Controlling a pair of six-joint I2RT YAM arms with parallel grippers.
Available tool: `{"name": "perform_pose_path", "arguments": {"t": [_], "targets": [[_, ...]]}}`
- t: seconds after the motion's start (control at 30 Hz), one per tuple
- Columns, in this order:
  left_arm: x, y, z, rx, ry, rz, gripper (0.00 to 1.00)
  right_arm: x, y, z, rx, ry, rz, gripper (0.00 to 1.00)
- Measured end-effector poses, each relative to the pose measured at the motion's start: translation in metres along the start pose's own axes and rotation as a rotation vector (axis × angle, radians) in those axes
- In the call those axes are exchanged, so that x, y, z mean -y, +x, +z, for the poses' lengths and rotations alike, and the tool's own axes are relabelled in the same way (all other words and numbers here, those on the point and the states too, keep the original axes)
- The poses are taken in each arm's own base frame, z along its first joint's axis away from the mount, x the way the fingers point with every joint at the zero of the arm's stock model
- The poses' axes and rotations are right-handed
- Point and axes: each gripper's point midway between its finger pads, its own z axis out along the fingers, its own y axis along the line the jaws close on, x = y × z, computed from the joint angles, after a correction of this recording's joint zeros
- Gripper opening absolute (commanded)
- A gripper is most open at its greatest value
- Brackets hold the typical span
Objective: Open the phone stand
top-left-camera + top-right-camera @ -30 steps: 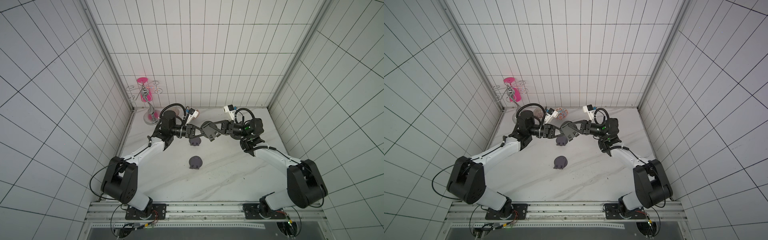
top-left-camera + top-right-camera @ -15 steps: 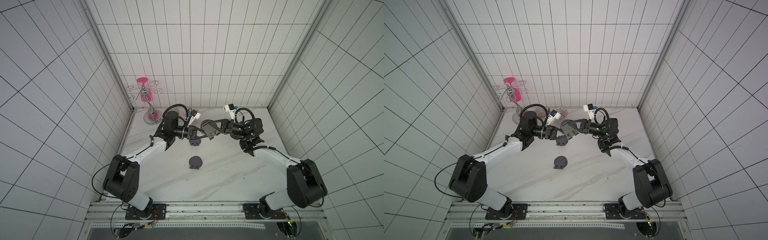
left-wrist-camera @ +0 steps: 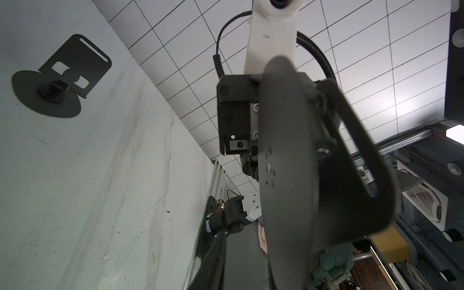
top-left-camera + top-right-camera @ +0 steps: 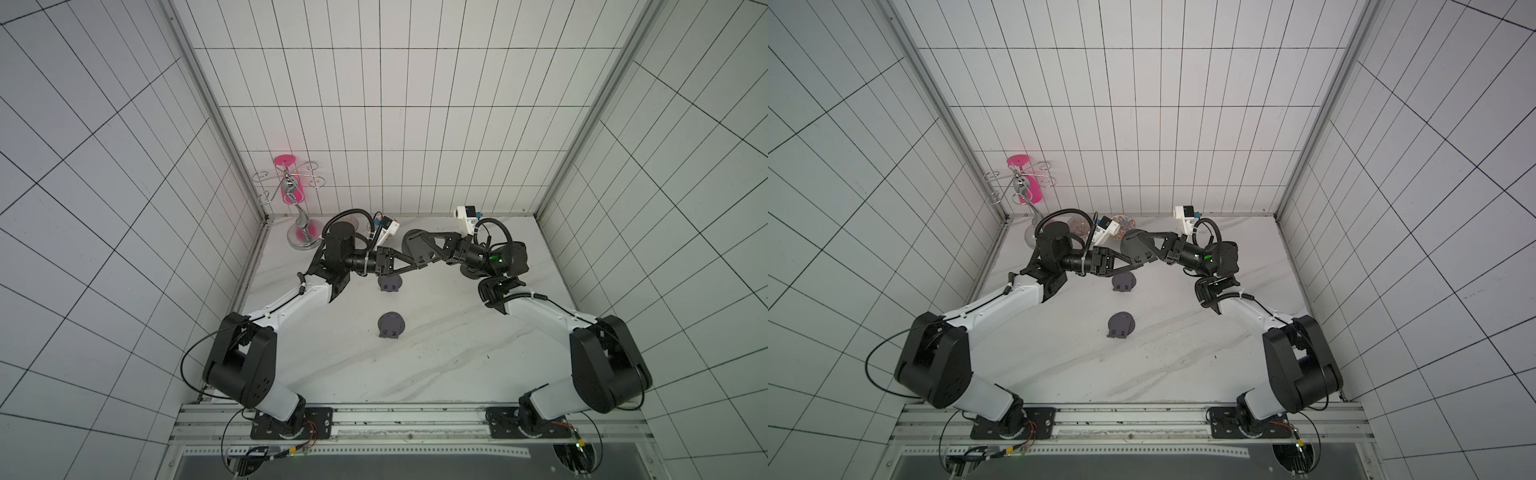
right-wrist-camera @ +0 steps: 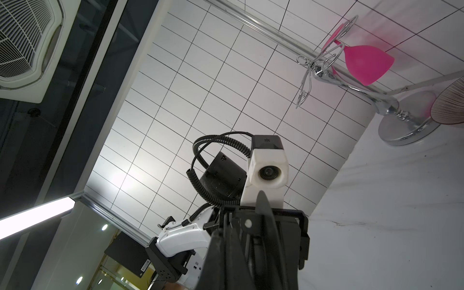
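Observation:
A dark phone stand (image 4: 415,245), a round disc with a hinged plate, hangs in the air over the back of the table. My right gripper (image 4: 434,248) is shut on it from the right. In the left wrist view its disc (image 3: 288,163) fills the middle and its plate (image 3: 351,150) angles away from the disc. My left gripper (image 4: 409,268) reaches it from the left with its jaws apart. The one left finger (image 3: 213,256) that shows stands clear of the disc; the other finger is hidden behind it. The stand's edge (image 5: 266,226) shows in the right wrist view.
Two more dark phone stands rest on the marble table, one (image 4: 390,283) just under the grippers and one (image 4: 391,327) nearer the front. A chrome rack with a pink glass (image 4: 297,208) stands at the back left corner. Small bowls (image 4: 1123,224) sit by the back wall.
My left gripper's jaws have come apart at the held stand, after being shut. The left arm has hardly moved; the right arm and the stand have risen slightly and turned.

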Motion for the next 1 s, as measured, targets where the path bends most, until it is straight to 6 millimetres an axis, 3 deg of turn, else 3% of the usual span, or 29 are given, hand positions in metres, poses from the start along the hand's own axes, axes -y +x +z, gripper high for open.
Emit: {"name": "perform_pose_path", "arguments": {"t": [0.23, 0.37, 0.63, 1.0], "targets": [[-0.002, -0.006, -0.005, 0.048, -0.005, -0.044, 0.51, -0.001, -0.007, -0.004, 0.065, -0.009, 0.008, 0.00], [-0.003, -0.014, -0.017, 0.115, -0.043, -0.051, 0.52, -0.008, -0.012, -0.005, 0.092, -0.028, 0.011, 0.00], [0.030, -0.037, -0.038, 0.244, -0.043, 0.044, 0.49, -0.016, -0.012, -0.010, 0.124, -0.039, 0.016, 0.00], [0.034, -0.052, -0.027, 0.263, -0.074, 0.084, 0.45, -0.011, -0.015, -0.012, 0.172, -0.031, 0.047, 0.00]]}}
